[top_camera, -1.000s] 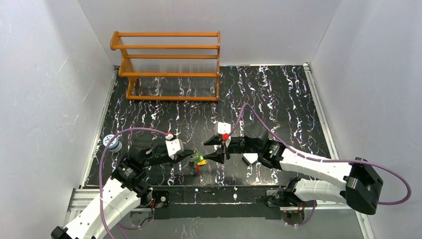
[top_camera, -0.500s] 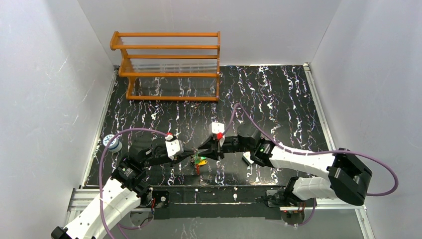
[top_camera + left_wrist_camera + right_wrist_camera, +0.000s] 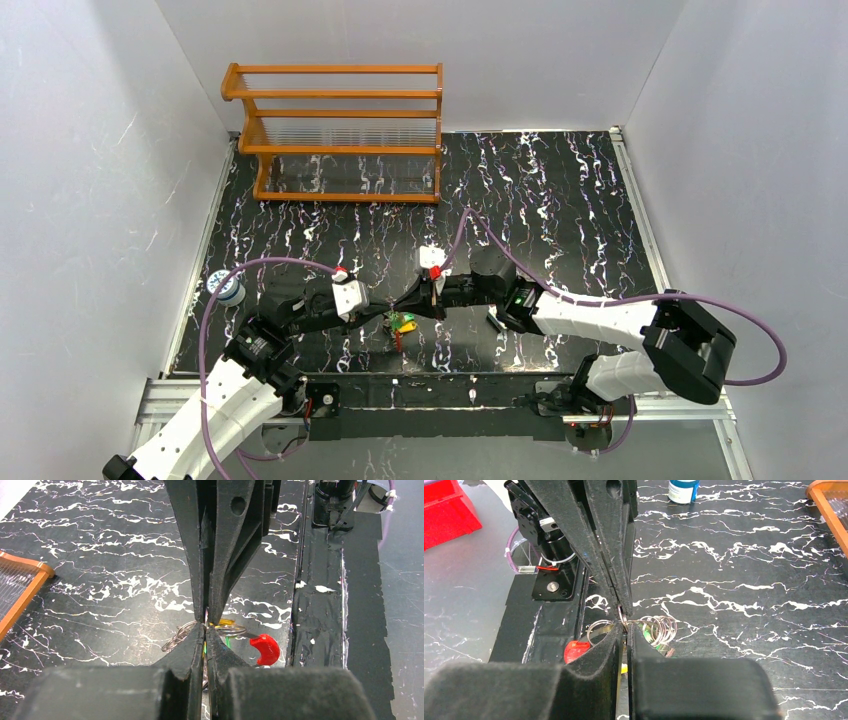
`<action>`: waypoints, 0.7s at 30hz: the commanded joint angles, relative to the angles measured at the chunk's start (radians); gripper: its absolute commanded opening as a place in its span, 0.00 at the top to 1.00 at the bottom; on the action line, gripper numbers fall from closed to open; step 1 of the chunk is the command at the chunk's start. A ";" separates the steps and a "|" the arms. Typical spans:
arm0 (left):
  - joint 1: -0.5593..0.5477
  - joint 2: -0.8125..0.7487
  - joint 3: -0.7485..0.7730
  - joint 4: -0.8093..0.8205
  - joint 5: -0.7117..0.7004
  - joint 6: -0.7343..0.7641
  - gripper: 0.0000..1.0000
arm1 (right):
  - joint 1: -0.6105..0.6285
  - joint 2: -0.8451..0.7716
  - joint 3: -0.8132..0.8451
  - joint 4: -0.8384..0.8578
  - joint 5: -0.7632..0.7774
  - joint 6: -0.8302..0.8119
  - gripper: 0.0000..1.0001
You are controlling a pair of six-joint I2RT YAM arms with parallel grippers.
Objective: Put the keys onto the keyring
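The left gripper is clamped fully closed. In the right wrist view its black fingertips pinch a thin silver wire loop of the keyring, a bunch of overlapping silver rings too tangled to count. The right gripper meets it tip to tip from the right, with its jaws drawn to a narrow slit. A sliver of metal and a yellow fleck show in that slit, but I cannot tell whether it grips anything.

The keys show as one yellow and one green plastic head in the bunch, at the near middle of the black white-veined marble-pattern table. One red plastic crescent lies just on the near side of them.

All three views show at least part of the single orange wooden three-tier rack at the far left. One blue bottle with a white label, the print too small to read, stands at the left edge. Only the right wrist view shows a red box-like thing beyond the near edge.
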State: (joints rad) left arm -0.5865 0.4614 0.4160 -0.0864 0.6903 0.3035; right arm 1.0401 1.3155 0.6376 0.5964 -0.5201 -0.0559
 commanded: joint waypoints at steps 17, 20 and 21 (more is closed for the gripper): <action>-0.004 -0.001 0.010 0.026 0.001 -0.008 0.70 | -0.002 0.012 0.228 -0.466 0.086 -0.169 0.99; -0.004 -0.004 0.009 0.025 -0.005 -0.009 0.67 | -0.002 0.063 0.326 -0.649 0.090 -0.213 0.99; -0.004 -0.004 0.008 0.025 -0.006 -0.008 0.67 | 0.000 0.081 0.357 -0.707 0.094 -0.221 0.99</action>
State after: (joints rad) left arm -0.5861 0.4629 0.4160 -0.0727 0.6834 0.2955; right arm 1.0401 1.3491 0.8566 0.1532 -0.4477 -0.1905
